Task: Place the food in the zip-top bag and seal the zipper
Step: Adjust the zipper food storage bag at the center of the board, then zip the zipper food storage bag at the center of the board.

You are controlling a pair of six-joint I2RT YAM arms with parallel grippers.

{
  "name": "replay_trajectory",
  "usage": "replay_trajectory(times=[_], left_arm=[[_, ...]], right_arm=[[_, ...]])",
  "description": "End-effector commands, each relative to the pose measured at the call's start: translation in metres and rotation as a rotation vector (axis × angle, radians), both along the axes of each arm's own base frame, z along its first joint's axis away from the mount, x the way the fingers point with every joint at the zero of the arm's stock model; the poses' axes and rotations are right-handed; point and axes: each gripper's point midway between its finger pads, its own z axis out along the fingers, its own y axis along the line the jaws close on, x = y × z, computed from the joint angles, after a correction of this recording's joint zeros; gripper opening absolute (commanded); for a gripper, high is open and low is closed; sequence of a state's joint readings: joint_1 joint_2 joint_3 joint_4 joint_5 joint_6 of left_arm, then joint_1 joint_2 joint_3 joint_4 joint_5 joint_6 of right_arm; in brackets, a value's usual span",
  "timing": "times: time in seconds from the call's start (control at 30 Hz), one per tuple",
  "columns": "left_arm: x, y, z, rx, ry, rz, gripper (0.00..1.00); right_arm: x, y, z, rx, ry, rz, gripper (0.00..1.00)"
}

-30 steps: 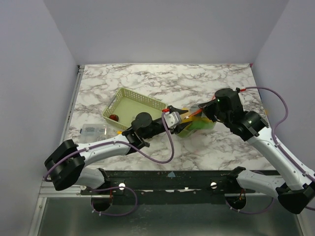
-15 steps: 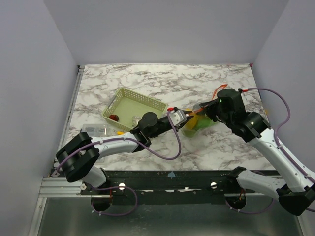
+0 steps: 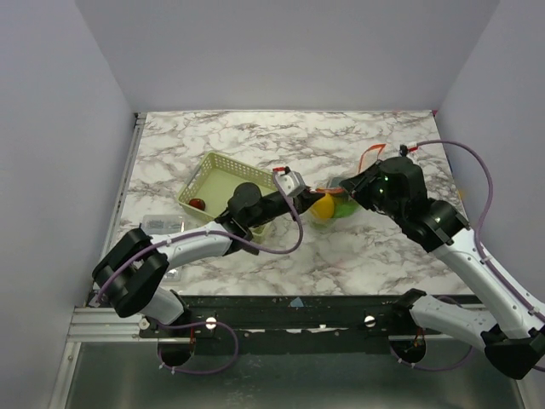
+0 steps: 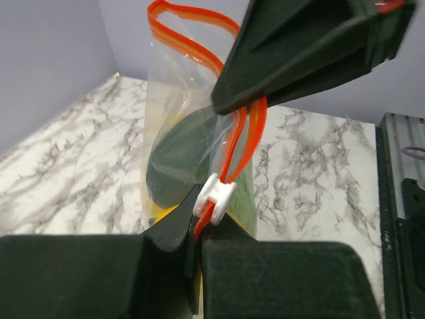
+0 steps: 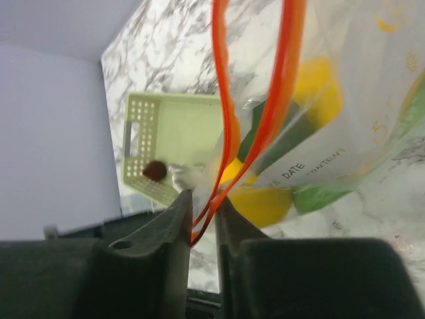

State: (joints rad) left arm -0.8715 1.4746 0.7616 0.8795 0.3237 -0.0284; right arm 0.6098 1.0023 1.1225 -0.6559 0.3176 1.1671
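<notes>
The clear zip-top bag (image 3: 334, 210) hangs between both grippers, with yellow food (image 3: 323, 204) and green food (image 3: 345, 210) inside. In the left wrist view my left gripper (image 4: 198, 232) is shut on the orange-red zipper (image 4: 249, 133), just below its white slider (image 4: 214, 198). A dark green piece (image 4: 176, 159) shows through the bag (image 4: 166, 86). The right gripper's black fingers (image 4: 299, 46) loom just above. In the right wrist view my right gripper (image 5: 201, 199) stands slightly open, and both zipper (image 5: 229, 119) strips run through the narrow gap. Yellow food (image 5: 265, 203) fills the bag (image 5: 352, 106) bottom.
A pale green slotted basket (image 3: 223, 166) sits left of the bag with one small dark red piece (image 3: 197, 204) in it. The basket (image 5: 143, 143) also shows behind the zipper. A small clear container (image 3: 162, 226) lies near the table's left front edge.
The left gripper has closed on the zipper by the slider and shifted a little. The right jaws have parted a little. The bag has drawn left.
</notes>
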Motion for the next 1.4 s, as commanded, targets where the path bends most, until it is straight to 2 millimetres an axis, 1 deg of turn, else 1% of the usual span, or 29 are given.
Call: replay_trajectory(times=[0.0,0.03,0.07,0.13,0.2,0.27,0.3,0.33,0.47,0.5,0.57,0.6,0.7,0.73,0.77,0.87,0.97,1.03,1.07,1.17,1.37], left_arm=[[-0.023,0.008,0.015,-0.037,0.195,-0.204,0.00],[-0.022,0.010,0.015,-0.038,0.231,-0.223,0.00],[-0.023,0.011,0.015,-0.041,0.257,-0.239,0.00],[-0.022,0.016,0.015,-0.040,0.316,-0.269,0.00],[-0.020,0.018,0.011,-0.008,0.371,-0.289,0.00],[-0.019,0.018,0.007,0.033,0.389,-0.298,0.00],[-0.019,0.018,0.006,0.046,0.390,-0.299,0.00],[-0.020,0.018,0.005,0.055,0.392,-0.307,0.00],[-0.028,0.019,0.004,0.065,0.394,-0.352,0.00],[-0.029,0.019,0.003,0.066,0.395,-0.355,0.00],[-0.032,0.020,0.003,0.065,0.387,-0.368,0.00],[-0.033,0.020,0.003,0.066,0.384,-0.375,0.00],[-0.035,0.021,0.004,0.066,0.371,-0.385,0.00],[-0.035,0.021,0.004,0.068,0.370,-0.388,0.00],[-0.036,0.021,0.004,0.071,0.371,-0.393,0.00],[-0.039,0.022,0.003,0.077,0.364,-0.401,0.00],[-0.039,0.022,0.002,0.076,0.361,-0.404,0.00],[-0.040,0.022,0.002,0.075,0.362,-0.412,0.00],[-0.040,0.022,0.003,0.075,0.363,-0.417,0.00],[-0.039,0.022,0.003,0.074,0.367,-0.415,0.00],[-0.040,0.022,0.003,0.073,0.365,-0.421,0.00]], right_arm=[[-0.017,0.029,0.022,-0.259,-0.268,0.453,0.31],[-0.025,0.034,0.018,-0.307,-0.279,0.554,0.35],[-0.030,0.036,0.014,-0.347,-0.269,0.618,0.36],[-0.038,0.035,0.011,-0.420,-0.257,0.714,0.42],[-0.054,0.046,0.017,-0.436,-0.304,0.871,0.46],[-0.078,0.065,0.029,-0.376,-0.369,1.065,0.56],[-0.079,0.069,0.034,-0.368,-0.387,1.094,0.58],[-0.075,0.071,0.037,-0.375,-0.401,1.090,0.60],[-0.057,0.078,0.044,-0.424,-0.481,1.087,0.61],[-0.055,0.084,0.049,-0.411,-0.521,1.095,0.64],[-0.055,0.097,0.057,-0.360,-0.583,1.146,0.66],[-0.052,0.102,0.053,-0.332,-0.575,1.175,0.66],[-0.040,0.108,0.031,-0.313,-0.531,1.236,0.63],[-0.038,0.109,0.029,-0.314,-0.540,1.238,0.62],[-0.039,0.108,0.029,-0.301,-0.551,1.241,0.62],[-0.042,0.104,0.040,-0.243,-0.616,1.239,0.62],[-0.041,0.099,0.034,-0.198,-0.587,1.255,0.60],[-0.043,0.099,0.028,-0.161,-0.559,1.276,0.46],[-0.043,0.099,0.026,-0.152,-0.551,1.281,0.43],[-0.049,0.099,0.029,-0.134,-0.560,1.300,0.39],[-0.044,0.099,0.024,-0.142,-0.543,1.284,0.40]])
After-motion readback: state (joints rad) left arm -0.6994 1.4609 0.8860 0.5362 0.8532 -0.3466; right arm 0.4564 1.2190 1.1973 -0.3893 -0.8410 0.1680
